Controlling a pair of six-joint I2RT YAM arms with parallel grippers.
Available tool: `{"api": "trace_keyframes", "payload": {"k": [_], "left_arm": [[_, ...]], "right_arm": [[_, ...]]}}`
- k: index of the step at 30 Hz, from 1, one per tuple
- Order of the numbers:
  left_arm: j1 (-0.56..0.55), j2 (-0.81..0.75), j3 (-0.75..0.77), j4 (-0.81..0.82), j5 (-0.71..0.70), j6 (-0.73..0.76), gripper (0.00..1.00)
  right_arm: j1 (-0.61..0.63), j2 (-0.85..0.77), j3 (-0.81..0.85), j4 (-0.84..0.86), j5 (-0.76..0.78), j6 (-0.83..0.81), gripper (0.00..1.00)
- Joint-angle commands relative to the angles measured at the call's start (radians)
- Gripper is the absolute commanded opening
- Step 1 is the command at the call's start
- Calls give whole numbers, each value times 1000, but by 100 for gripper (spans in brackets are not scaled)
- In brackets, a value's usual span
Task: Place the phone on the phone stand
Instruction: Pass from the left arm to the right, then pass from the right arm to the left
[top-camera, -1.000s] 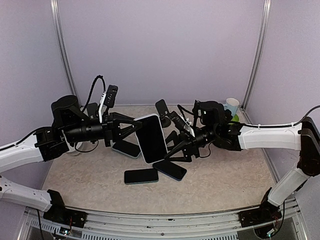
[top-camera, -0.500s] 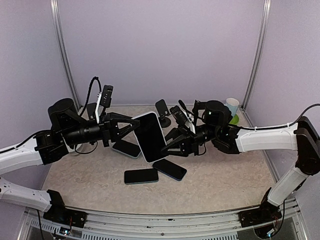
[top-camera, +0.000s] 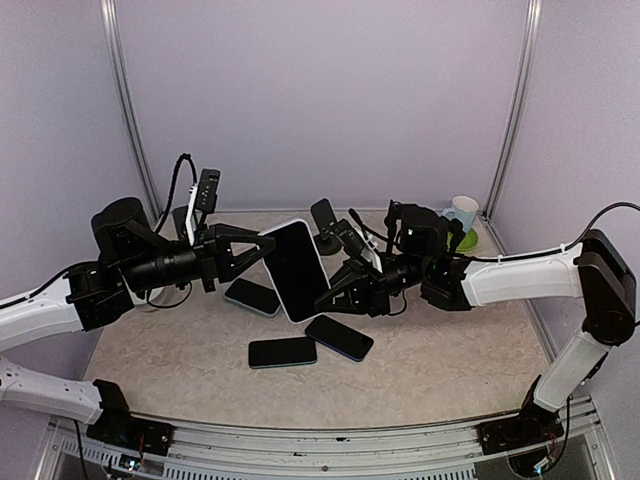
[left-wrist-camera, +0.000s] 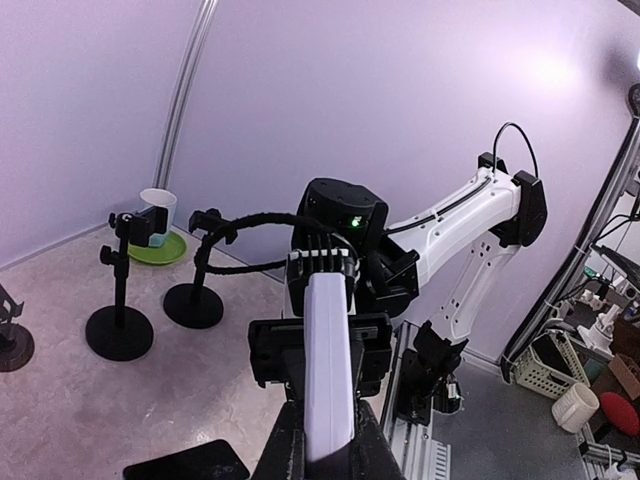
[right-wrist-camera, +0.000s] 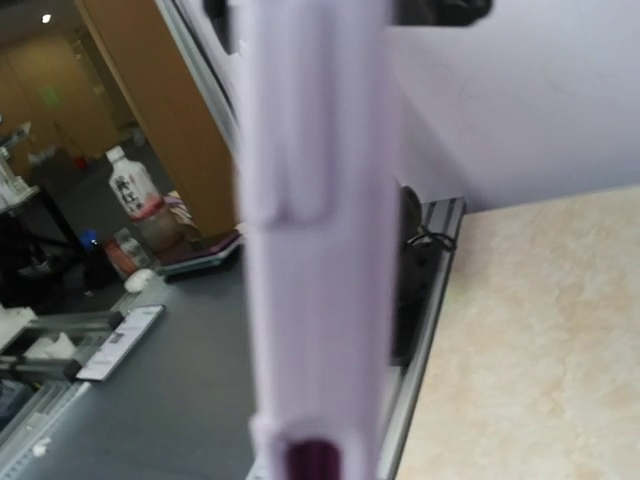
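Stiff, slick, breakable phone (top-camera: 295, 272), probably best pinched at its thin edges: left tool (top-camera: 261, 246) grips it at 10 o'clock, right tool (top-camera: 327, 293) is clamped at 4 o'clock.

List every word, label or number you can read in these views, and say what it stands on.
No text is legible anywhere.
Bottle label: dark characters, too blurred to read.
Green sign in the background: too blurred to read.
Held phone: dark screen, no text.
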Motion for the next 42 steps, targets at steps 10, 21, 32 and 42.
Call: {"api": "trace_keyframes", "payload": {"k": [10,21,32,42], "left_arm": [[11,-67,-7,-95,-373,-140,99],[11,72,109,-291,-568,-370,99],[15,157,131,-178,-535,-321,99],[30,216,147,-114,-463,-297,99]], "right_arm": [[7,-104,94,-378,409,-218,0],[59,-142,127,-508,931,-331,0],[158,-126,162,-546,1179,-365,0],[191,-112,197,-570,1200,-361,0]]}}
